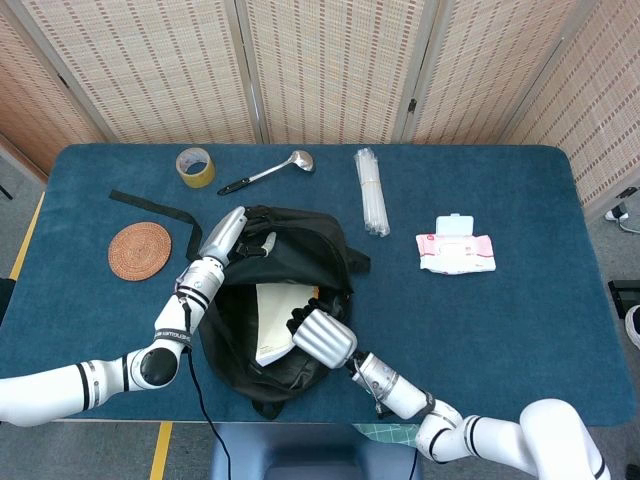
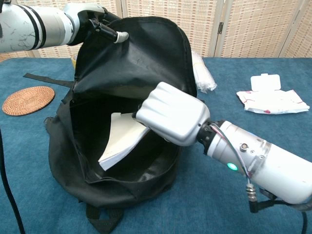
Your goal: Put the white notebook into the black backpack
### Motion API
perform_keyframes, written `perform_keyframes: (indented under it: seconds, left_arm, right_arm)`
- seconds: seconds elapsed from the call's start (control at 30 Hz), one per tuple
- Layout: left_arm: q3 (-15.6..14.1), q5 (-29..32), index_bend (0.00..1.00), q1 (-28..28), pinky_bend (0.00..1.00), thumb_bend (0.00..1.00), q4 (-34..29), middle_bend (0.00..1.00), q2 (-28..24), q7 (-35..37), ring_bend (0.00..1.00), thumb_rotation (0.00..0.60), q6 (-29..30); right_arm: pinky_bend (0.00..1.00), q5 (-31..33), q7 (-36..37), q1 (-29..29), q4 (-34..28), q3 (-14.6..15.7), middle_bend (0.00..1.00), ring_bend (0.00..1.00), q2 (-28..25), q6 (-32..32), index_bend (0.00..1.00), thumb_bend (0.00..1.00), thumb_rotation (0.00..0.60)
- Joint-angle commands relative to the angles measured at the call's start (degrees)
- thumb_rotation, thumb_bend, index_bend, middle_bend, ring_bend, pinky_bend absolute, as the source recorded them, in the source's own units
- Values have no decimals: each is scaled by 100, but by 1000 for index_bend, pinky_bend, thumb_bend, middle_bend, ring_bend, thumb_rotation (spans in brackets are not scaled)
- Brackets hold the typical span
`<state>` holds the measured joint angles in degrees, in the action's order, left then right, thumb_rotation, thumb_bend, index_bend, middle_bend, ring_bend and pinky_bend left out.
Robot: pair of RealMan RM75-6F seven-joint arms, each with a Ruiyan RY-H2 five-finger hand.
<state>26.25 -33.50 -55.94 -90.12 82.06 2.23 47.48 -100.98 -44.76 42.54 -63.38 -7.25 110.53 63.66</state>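
**Sliding a notebook into an open backpack**

No readable writing shows. The right hand (image 2: 170,118) grips the white notebook (image 2: 123,140), which sits tilted inside the black backpack (image 2: 126,63), under that hand's fingers. The left hand (image 2: 92,22) pinches the backpack's raised flap, holding the mouth open.

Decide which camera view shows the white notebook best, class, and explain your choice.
The chest view: it looks into the open black backpack, showing the white notebook tilted inside with its page edges visible. The head view shows only a pale strip of it, partly covered by the right hand.
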Motion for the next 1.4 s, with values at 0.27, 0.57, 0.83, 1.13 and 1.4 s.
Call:
perform_keyframes:
  seconds: [0.27,0.57,0.83,1.13,1.4]
  left_arm:
    - [-27,-25,584,-5,119,625,-79,347,-38,11,254,600,33]
    - [-46,-15,583,8,119,625,-97,344,-76,40,251,600,46]
    - [-59,27,575,-7,114,624,-64,336,-87,74,243,600,-10]
    - [-94,73,557,-35,106,624,-84,323,-102,36,233,600,-13]
    - [-131,78,538,-44,106,624,-112,318,-113,-3,227,600,23]
  right_arm:
    - [614,331,-402,311,519,-230,577,690,327,-321,890,519,600]
    - [603,468,-355,432,921,-228,535,654,499,-266,769,519,600]
    - [482,504,-246,327,552,-103,290,444,344,-41,253,269,600]
    - [340,518,-216,230,-38,43,131,309,73,50,4,103,600]
    - [297,449,-237,-25,-1127,247,116,293,-601,269,0,86,600]
